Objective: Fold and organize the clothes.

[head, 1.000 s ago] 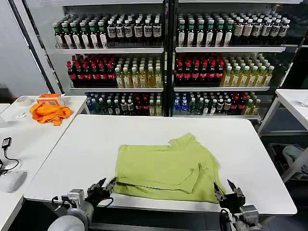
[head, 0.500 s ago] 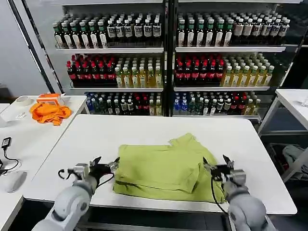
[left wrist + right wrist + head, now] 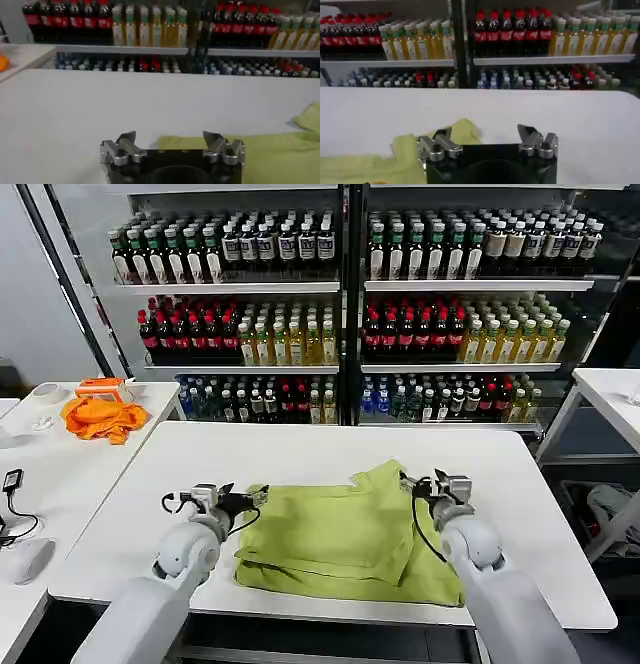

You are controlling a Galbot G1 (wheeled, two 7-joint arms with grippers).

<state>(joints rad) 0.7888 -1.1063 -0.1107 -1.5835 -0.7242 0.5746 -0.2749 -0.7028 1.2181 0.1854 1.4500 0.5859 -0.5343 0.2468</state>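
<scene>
Now the T-shirt (image 3: 345, 534) lies partly folded on the white table (image 3: 200, 464), toward the table's near edge and roughly midway across it, its yellow-green cloth doubled into a broad band with one sleeve sticking up toward the drinks shelves (image 3: 340, 314) behind. The left gripper (image 3: 252, 497) sits at the T-shirt's left edge, by its far-left corner, low over the table; its two fingers (image 3: 126, 143) are spread wide with nothing between them, and in the left wrist view the edge of the cloth shows past the fingertips. The right gripper (image 3: 415, 484) is at the T-shirt's right side, close beside the raised sleeve, just over the cloth; its fingers (image 3: 441, 140) are likewise spread apart and hold nothing, and the right wrist view shows the sleeve's tip (image 3: 462, 131) near one fingertip, though whether they touch cannot be told. Well away from the T-shirt, on a side table (image 3: 150, 399) to its left, an orange cloth (image 3: 102, 417) is bunched in a heap.
</scene>
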